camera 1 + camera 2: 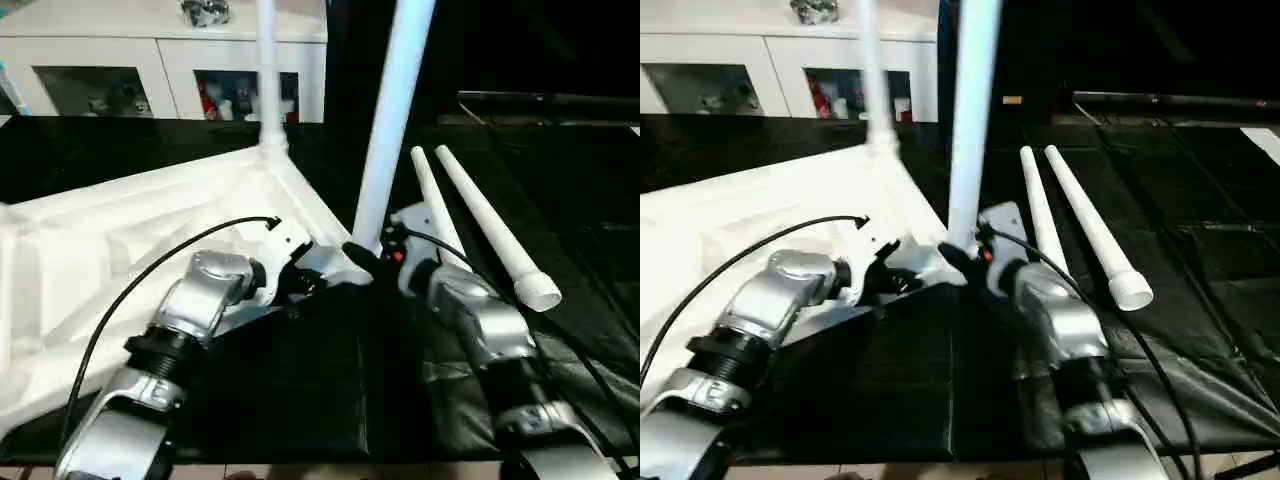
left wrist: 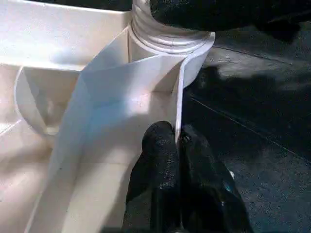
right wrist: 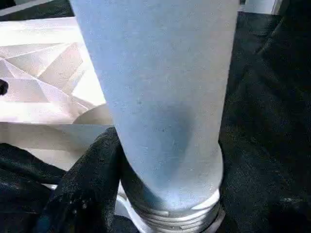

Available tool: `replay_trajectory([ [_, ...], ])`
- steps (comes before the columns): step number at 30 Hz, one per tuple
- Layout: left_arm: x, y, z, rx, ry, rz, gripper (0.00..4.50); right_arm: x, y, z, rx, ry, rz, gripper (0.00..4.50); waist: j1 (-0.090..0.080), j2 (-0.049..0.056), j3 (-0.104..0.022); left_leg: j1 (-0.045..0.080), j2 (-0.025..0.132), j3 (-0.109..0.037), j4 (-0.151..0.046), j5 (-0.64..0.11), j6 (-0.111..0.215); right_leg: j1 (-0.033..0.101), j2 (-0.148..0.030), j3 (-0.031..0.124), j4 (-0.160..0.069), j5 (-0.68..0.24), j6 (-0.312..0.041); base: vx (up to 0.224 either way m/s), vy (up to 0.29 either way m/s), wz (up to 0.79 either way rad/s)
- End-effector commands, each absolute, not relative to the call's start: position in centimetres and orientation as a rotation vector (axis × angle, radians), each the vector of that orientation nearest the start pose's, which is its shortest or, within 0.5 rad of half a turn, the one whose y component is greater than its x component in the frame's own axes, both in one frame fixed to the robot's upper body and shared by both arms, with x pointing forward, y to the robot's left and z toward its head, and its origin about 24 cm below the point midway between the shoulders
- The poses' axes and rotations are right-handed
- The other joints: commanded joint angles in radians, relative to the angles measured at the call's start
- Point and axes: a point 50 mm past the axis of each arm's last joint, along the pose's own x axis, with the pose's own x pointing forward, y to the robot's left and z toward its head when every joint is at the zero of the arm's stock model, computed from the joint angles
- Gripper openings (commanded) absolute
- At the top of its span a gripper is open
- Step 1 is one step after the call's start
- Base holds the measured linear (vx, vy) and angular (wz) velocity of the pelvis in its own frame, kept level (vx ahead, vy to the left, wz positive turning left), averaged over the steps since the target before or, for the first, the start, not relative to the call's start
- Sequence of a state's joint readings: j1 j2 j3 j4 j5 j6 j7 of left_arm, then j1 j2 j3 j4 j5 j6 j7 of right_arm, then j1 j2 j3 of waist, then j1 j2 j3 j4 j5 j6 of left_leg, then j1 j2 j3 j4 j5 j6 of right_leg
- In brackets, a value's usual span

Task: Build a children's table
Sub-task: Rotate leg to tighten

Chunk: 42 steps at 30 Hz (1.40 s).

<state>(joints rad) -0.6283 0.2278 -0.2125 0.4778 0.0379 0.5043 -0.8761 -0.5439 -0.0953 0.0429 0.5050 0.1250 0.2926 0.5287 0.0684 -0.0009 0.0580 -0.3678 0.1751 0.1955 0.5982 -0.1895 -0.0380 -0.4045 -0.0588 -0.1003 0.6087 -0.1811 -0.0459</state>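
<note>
On the tabletop (image 1: 110, 230) rim, left gripper (image 2: 177, 145) pinches; right gripper (image 1: 368, 262) grips leg (image 1: 390, 120).

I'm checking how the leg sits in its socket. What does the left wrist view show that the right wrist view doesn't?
Left wrist view alone: the left gripper shut on the thin side wall of the white plastic table top, beside the corner socket. Right wrist view alone: the long tapered white tube leg rising, a black finger against it. Both: the leg's threaded base at the socket.
</note>
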Motion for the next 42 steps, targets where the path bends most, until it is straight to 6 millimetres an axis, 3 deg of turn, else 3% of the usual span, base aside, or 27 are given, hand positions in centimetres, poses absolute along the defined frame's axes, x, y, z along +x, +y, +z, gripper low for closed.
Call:
replay_trajectory([
  [1,33.8,8.5,9.3,0.249,0.346,-1.016,0.0,32.3,-7.2,3.7,0.016,0.363,0.792,2.64,0.005,-0.001,-0.075,0.007,0.061,-0.032,-0.058,-0.084,0.069,0.066,-0.105,0.069,-0.072,-0.135,-0.191,0.0,0.0,0.0],
  [4,33.7,8.9,9.2,0.265,0.355,-1.01,0.0,32.2,-7.4,3.5,0.003,0.365,0.796,3.34,0.004,0.001,-0.073,0.009,0.062,-0.034,-0.06,-0.104,0.059,0.066,-0.107,0.069,-0.076,-0.175,-0.179,0.0,0.0,0.0],
  [10,33.5,10.4,8.5,0.319,0.37,-1.048,0.0,31.9,-9.9,3.3,-0.023,0.325,0.799,3.79,0.001,-0.001,-0.073,0.009,0.062,-0.032,-0.06,-0.115,0.059,0.066,-0.105,0.07,-0.077,-0.17,-0.176,0.0,0.0,0.0],
  [17,33.3,11.8,8.3,0.398,0.369,-1.134,0.0,31.0,-13.2,3.8,-0.022,0.292,0.873,4.42,0.009,0.002,-0.073,0.009,0.063,-0.034,-0.06,-0.126,0.07,0.066,-0.105,0.069,-0.079,-0.188,-0.167,0.0,0.0,0.0],
  [25,32.2,13.1,8.1,0.47,0.388,-1.365,0.0,29.8,-16.9,5.9,-0.029,0.261,1.09,4.42,0.035,0.004,-0.073,0.012,0.066,-0.031,-0.058,-0.132,0.079,0.064,-0.103,0.067,-0.077,-0.19,-0.171,0.0,0.0,0.0],
  [30,31.9,13.7,7.8,0.535,0.423,-1.448,0.0,29.6,-17.2,6.6,-0.068,0.275,1.185,4.42,0.052,0.005,-0.073,0.016,0.069,-0.03,-0.057,-0.14,0.072,0.058,-0.103,0.066,-0.077,-0.208,-0.17,0.0,0.0,0.0],
  [34,31.5,13.8,7.6,0.585,0.447,-1.53,0.0,29.7,-16.5,6.8,-0.144,0.278,1.256,4.42,0.056,0.005,-0.073,0.015,0.07,-0.032,-0.06,-0.147,0.056,0.059,-0.106,0.066,-0.078,-0.236,-0.161,0.0,0.0,0.0],
  [42,31.1,13.6,7.1,0.637,0.455,-1.598,0.0,29.1,-14.7,6.0,-0.189,0.331,1.412,4.42,0.069,0.004,-0.074,0.015,0.071,-0.032,-0.059,-0.145,0.054,0.058,-0.107,0.067,-0.075,-0.226,-0.161,0.0,0.0,0.0],
])
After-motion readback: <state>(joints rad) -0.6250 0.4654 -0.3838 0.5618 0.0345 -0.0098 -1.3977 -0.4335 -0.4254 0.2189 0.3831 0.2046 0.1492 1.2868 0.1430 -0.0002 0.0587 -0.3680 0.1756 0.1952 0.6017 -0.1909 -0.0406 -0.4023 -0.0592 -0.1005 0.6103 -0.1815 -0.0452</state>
